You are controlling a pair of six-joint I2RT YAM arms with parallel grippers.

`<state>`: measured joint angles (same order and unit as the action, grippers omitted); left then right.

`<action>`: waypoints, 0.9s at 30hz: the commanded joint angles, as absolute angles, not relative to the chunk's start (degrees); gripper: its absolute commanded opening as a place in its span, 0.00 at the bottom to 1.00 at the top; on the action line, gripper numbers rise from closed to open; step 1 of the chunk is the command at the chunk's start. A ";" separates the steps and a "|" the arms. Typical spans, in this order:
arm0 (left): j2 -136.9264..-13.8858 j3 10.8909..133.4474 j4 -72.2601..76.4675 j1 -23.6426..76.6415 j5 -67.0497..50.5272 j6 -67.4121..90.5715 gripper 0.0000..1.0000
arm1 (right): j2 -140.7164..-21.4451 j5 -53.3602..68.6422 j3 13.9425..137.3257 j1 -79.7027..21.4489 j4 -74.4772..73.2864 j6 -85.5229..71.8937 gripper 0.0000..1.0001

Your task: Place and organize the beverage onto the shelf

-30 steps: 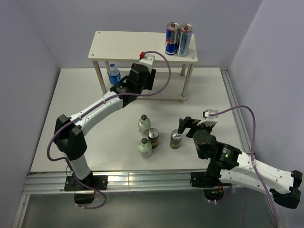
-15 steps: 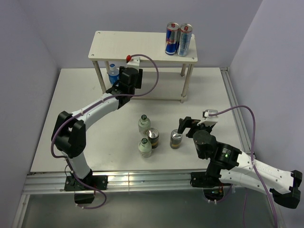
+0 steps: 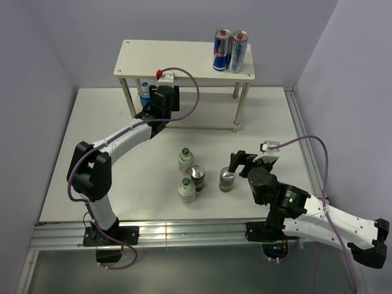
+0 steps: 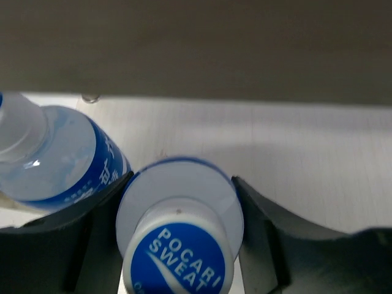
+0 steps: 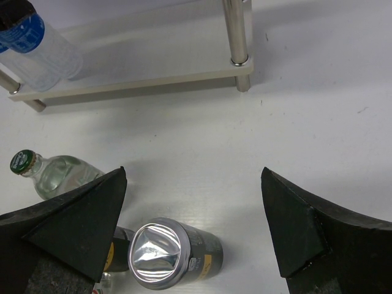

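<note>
My left gripper [image 4: 179,208] is shut on a blue-capped water bottle [image 4: 177,245], seen from above on the shelf's lower board [image 4: 294,147]. A second blue-labelled bottle [image 4: 61,159] stands just to its left, touching the left finger. From above, the left gripper [image 3: 149,109] sits under the left end of the shelf [image 3: 177,58], beside that bottle [image 3: 145,92]. My right gripper [image 5: 193,208] stands open over a short dark can [image 5: 168,257]. Two green-capped bottles [image 3: 186,159] [image 3: 187,190] and another dark can [image 3: 197,177] stand mid-table.
Two tall blue-and-silver cans [image 3: 229,51] stand on the right of the shelf's top board. The shelf's front right leg [image 5: 239,37] is ahead of my right gripper. A green-capped bottle [image 5: 55,174] stands well away from the right gripper's left finger.
My left arm has swung left along the shelf with the water bottle, ending beside the other blue-labelled bottle. The right arm has stayed still.
</note>
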<state>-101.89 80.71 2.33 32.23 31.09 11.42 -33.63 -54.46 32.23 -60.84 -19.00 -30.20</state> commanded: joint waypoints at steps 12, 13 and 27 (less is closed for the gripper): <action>-102.48 87.01 3.61 30.15 29.71 15.64 0.48 | -34.10 -56.16 31.99 -60.91 -18.46 -30.50 0.97; -102.83 87.53 3.34 30.06 29.53 15.64 0.47 | -34.10 -56.16 32.08 -60.91 -18.46 -30.50 0.97; -102.66 94.92 -9.93 29.97 26.02 18.02 0.00 | -34.10 -56.43 32.08 -60.91 -18.55 -30.67 0.97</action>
